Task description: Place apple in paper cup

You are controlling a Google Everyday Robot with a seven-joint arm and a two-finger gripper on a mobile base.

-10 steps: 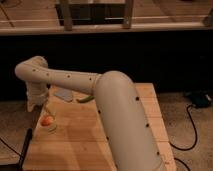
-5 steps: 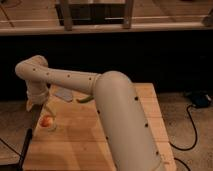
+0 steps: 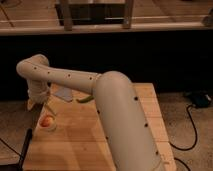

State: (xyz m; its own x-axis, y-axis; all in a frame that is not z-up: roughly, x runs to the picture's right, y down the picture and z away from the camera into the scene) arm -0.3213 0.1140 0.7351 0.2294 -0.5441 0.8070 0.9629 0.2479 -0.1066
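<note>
1. The small round orange-red apple (image 3: 46, 120) sits inside the short white paper cup (image 3: 45, 124) near the left edge of the light wooden table (image 3: 85, 142), as half a second ago.
2. The pale two-finger gripper (image 3: 49, 108) hovers just above the cup, barely shifted; its jaws are parted.
3. A long green vegetable (image 3: 85, 99) lies by the far edge.

Warm, dim light falls from above onto the wooden worktop (image 3: 90, 140), while the wall behind stays almost black. The pale arm (image 3: 115, 110) shines softly; the claw (image 3: 44, 106) hangs at the worktop's left end. Everything looks soft and grainy, with faint shadows.
</note>
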